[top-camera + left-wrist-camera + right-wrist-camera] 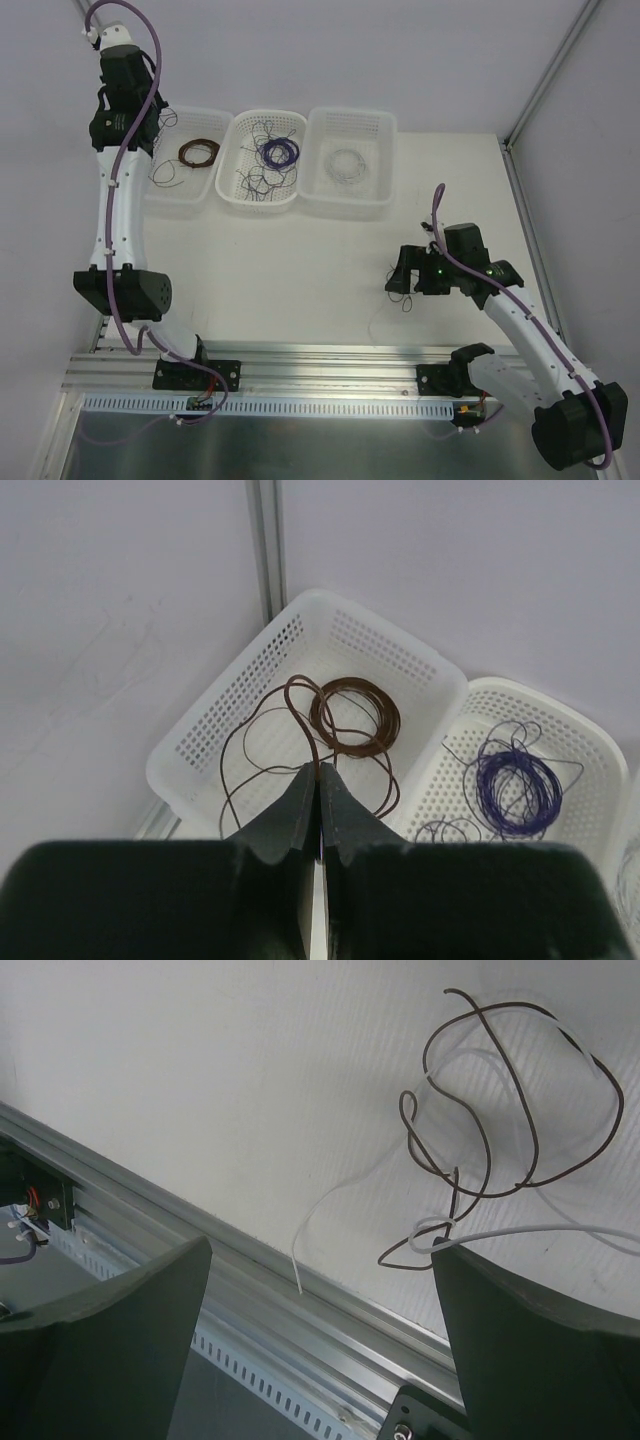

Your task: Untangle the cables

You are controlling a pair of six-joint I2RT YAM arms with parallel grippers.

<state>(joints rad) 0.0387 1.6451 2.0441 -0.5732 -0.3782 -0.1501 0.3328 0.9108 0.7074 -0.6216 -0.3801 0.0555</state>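
Lying on the white table (pixel 300 260), the cables (pixel 455 1175) form a small loose tangle of brown and pale strands. They sit just beside the right gripper (pixel 320 1260), off to one side of it rather than between its fingers. The jaws stand wide apart and hold nothing. In the right wrist view a small pale loop of the tangle sits right at the tip of one finger (pixel 520 1330), but contact cannot be made out. One pale strand trails away towards the aluminium rail (pixel 250 1260) at the table's near edge, ending in the gap between the fingers.

From above, the tangle (pixel 402 297) shows as a few thin loops on the near side of the right gripper (pixel 408 280). The right arm rises from its base at the near right corner and reaches forward and inward, with its wrist tipped down low over the table.

The left arm is stretched far forward along the left side, its wrist folded over the leftmost of three white baskets (pixel 200 750). The left gripper (pixel 318 780) is pressed together above a brown coil (pixel 355 718). A loose brown strand (pixel 300 715) runs up to the closed tips — whether it is pinched there cannot be told. The middle basket (pixel 232 190) holds a purple coil (pixel 278 152), and the right one (pixel 385 190) a pale coil (pixel 347 162).
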